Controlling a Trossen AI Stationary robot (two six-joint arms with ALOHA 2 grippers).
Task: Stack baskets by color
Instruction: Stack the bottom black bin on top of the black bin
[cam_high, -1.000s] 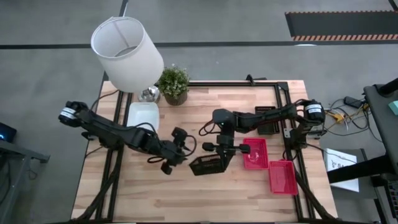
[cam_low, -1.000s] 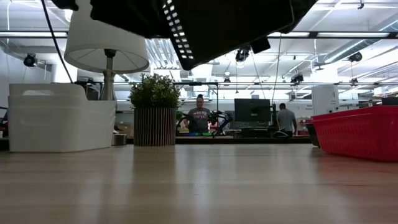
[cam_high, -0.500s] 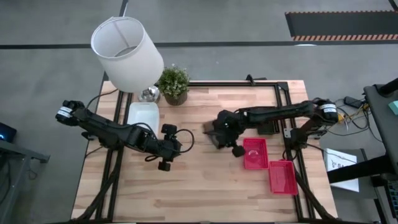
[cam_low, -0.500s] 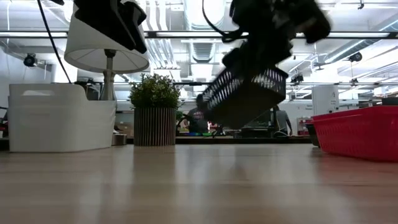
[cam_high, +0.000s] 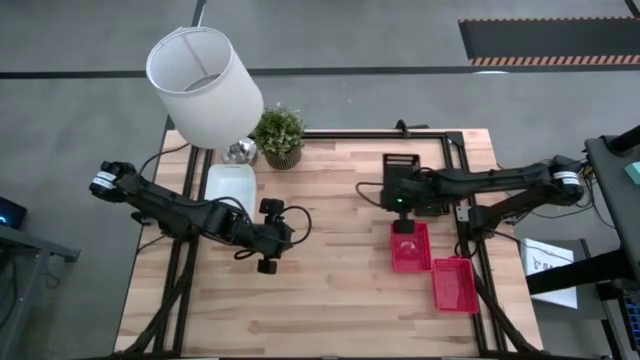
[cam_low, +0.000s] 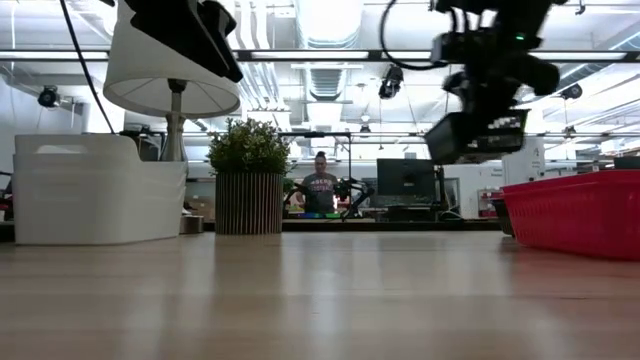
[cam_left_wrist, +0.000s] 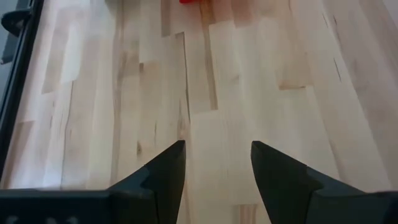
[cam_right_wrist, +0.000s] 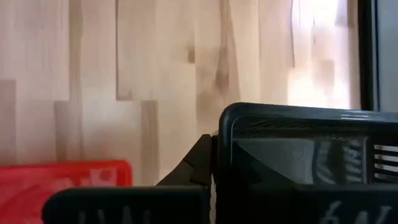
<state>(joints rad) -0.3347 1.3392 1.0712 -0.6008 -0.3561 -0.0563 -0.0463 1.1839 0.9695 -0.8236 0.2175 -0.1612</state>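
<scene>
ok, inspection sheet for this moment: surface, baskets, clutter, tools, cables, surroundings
Surface: wood table, bare at the front.
Job's things: black basket held off the table; two red baskets at right; white basket at left.
Clutter: lamp, potted plant.
Tools: right tool shut on the black basket rim; left tool open, empty, above bare wood.
Cables: loop at the left wrist; loose cables right of the table.
Surroundings: people far behind.

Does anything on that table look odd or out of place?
One thing: a black basket hangs tilted in the air, gripped by the right gripper above the table's far right. Two red baskets lie separately, not stacked. Nothing looks spilled or broken.
</scene>
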